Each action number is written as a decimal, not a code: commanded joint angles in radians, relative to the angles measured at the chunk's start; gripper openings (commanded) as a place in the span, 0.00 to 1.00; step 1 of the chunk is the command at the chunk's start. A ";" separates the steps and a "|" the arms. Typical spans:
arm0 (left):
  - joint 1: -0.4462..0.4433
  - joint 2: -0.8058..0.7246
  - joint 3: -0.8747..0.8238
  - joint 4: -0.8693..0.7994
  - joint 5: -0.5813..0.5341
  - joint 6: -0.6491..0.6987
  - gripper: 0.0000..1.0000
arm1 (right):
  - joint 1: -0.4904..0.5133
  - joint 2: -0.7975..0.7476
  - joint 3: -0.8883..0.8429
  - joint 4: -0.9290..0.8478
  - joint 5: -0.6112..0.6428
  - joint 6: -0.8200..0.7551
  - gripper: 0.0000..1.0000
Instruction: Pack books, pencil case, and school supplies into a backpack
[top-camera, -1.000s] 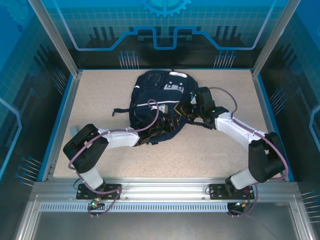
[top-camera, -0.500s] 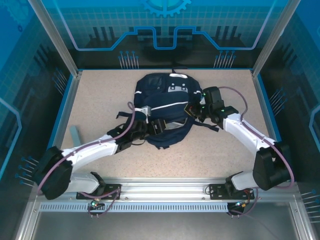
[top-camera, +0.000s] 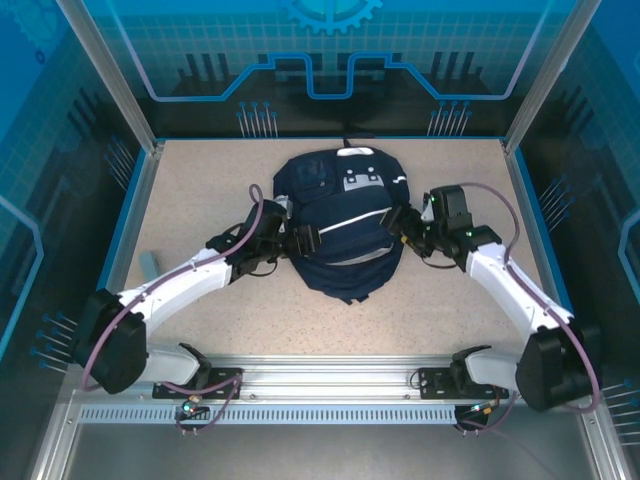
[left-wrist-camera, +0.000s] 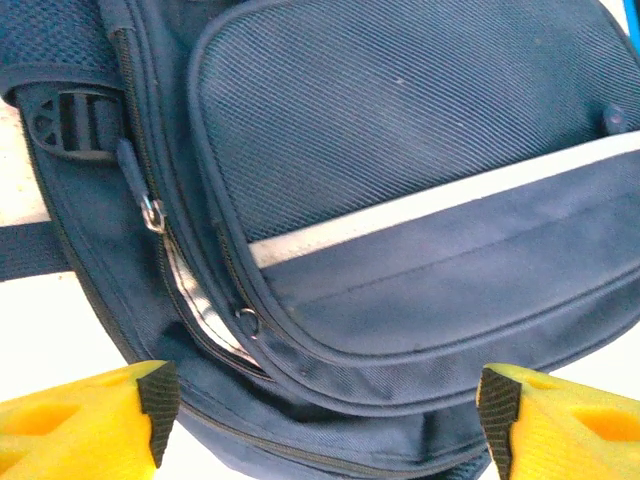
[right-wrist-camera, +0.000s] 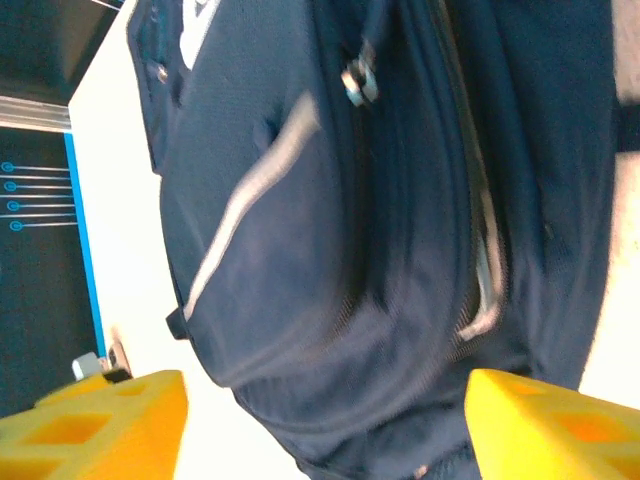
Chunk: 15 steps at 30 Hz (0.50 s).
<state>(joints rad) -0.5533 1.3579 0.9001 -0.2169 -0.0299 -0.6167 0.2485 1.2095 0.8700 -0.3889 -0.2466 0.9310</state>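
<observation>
The navy backpack (top-camera: 345, 225) lies flat in the middle of the table, white stripe and patches facing up. My left gripper (top-camera: 290, 238) sits at its left side, open. In the left wrist view its yellow fingertips (left-wrist-camera: 85, 415) stand wide apart before the backpack (left-wrist-camera: 400, 150), whose zip gapes on pale lining (left-wrist-camera: 200, 300). My right gripper (top-camera: 408, 225) is at the backpack's right side, also open. In the right wrist view, the blurred backpack (right-wrist-camera: 330, 250) lies past its spread fingertips (right-wrist-camera: 555, 425). Books, pencil case and supplies are hidden.
A small pale grey-green object (top-camera: 148, 265) lies near the table's left edge. Dark straps (top-camera: 232, 240) trail off the backpack's left side. Blue walls and metal posts ring the speckled table (top-camera: 200, 180). Bare tabletop runs along the front and both back corners.
Both grippers have opened and let go of the backpack, which has settled flat and a little to the right. The left arm has drawn back leftward; the right gripper has drawn back rightward.
</observation>
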 joint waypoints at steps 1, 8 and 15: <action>0.029 0.028 0.031 -0.062 -0.014 0.037 0.83 | -0.003 -0.045 -0.092 0.052 -0.052 0.065 0.81; 0.098 0.053 0.010 -0.033 0.013 0.071 0.90 | 0.005 0.029 -0.153 0.258 -0.152 0.180 0.83; 0.133 0.060 -0.016 -0.032 0.036 0.077 0.91 | 0.033 0.138 -0.120 0.383 -0.155 0.238 0.82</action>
<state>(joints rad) -0.4301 1.4075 0.8997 -0.2390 -0.0254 -0.5674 0.2672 1.3247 0.7200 -0.0917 -0.3779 1.1248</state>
